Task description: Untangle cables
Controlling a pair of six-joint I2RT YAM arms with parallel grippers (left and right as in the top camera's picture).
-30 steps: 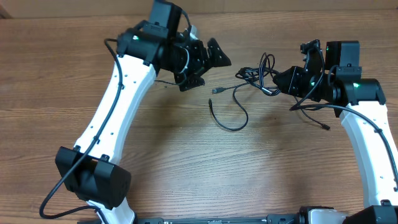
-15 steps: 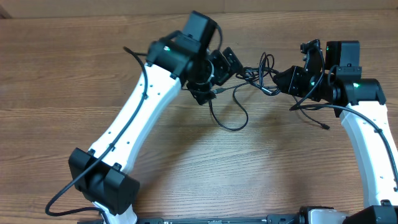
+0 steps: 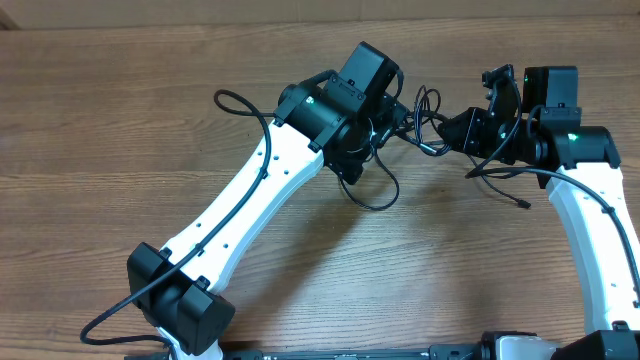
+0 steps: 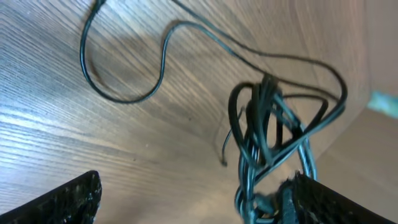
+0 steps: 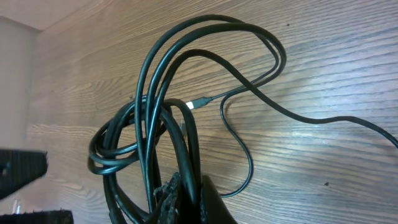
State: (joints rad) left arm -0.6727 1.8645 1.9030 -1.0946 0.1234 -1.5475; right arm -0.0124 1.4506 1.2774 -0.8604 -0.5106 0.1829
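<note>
Left wrist view: left pincer (image 4: 196,186) fingers (image 4: 65,199) both clipped by the bottom edge, and the cables (image 4: 264,118) run off it too. The pale blur (image 4: 384,99) at the right edge is unidentifiable. Overhead: the left arm's wrist housing (image 3: 352,95) covers that pincer and part of the tangle, so crossings underneath are unreadable. Right wrist view: right pincer (image 5: 186,199) cut off at the bottom, 1 strand exits the right edge, dark shape (image 5: 22,168) at the left edge unclear.

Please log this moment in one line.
left claw open near cables | right claw shut on cables | cables tangled
</note>
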